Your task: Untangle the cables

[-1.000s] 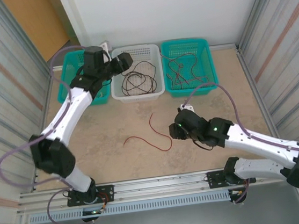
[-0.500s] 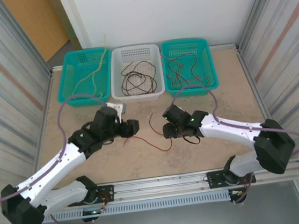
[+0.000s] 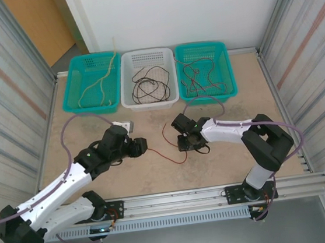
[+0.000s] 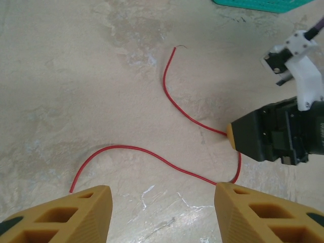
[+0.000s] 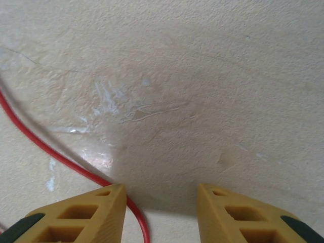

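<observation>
a: where is the thin red wire [image 3: 167, 148] lying now?
b: it is lying loose on the beige stone-patterned worktop [image 3: 232, 166], in a long curving line between the two arms, well apart from the baskets.
a: and what is the left end effector [image 3: 143, 145] doing?
b: it is hanging low near one end of this wire. in the left wrist view its yellow fingers [image 4: 86, 207] are standing spread, and the wire is crossing the worktop just ahead of them.
a: is the right end effector [image 3: 184, 143] pinching something?
b: no, its jaws are also standing apart. in the right wrist view the wire is running just beside the inner edge of one finger, but it is not being pinched.
a: what are the baskets holding?
b: the teal plastic basket on the left [image 3: 70, 88] is holding tan wires [image 3: 96, 85]. the white plastic basket in the middle [image 3: 152, 104] is holding black wires [image 3: 147, 88]. the teal plastic basket on the right [image 3: 232, 72] is holding red wires [image 3: 201, 76].
</observation>
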{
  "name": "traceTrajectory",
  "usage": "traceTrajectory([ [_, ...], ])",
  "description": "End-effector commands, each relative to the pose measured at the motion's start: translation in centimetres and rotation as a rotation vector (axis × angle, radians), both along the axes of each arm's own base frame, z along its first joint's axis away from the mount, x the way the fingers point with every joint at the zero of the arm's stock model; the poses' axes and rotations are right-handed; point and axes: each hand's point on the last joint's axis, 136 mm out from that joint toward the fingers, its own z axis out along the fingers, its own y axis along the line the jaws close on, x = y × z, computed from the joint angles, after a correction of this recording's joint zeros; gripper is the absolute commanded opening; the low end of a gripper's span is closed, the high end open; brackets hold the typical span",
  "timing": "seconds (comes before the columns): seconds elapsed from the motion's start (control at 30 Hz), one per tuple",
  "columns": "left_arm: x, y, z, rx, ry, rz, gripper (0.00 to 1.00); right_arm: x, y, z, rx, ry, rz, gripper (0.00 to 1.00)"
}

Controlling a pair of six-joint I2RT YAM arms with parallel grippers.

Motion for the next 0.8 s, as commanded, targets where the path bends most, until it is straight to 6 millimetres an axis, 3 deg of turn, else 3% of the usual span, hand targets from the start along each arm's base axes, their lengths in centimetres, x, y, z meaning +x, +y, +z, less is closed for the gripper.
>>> traceTrajectory([
  [0.0, 0.8, -1.0, 1.7, -0.059, -0.045, 0.012, 0.57, 0.5, 0.3, -1.0, -0.019, 0.012, 0.016, 0.37],
  [0.23, 0.5, -0.8, 1.0, -0.06, -0.03, 0.014, 0.56, 0.2, 1.1, -1.0, -0.051, 0.02, 0.052, 0.33],
  [0.57, 0.5, -0.7, 0.7, -0.057, -0.03, 0.015, 0.57, -1.1, 2.5, 2.0, -0.087, -0.064, 0.112, 0.43],
  [0.77, 0.7, -1.2, 1.3, -0.067, -0.036, 0.003, 0.57, -1.4, 2.9, 1.9, -0.09, -0.041, 0.128, 0.44],
])
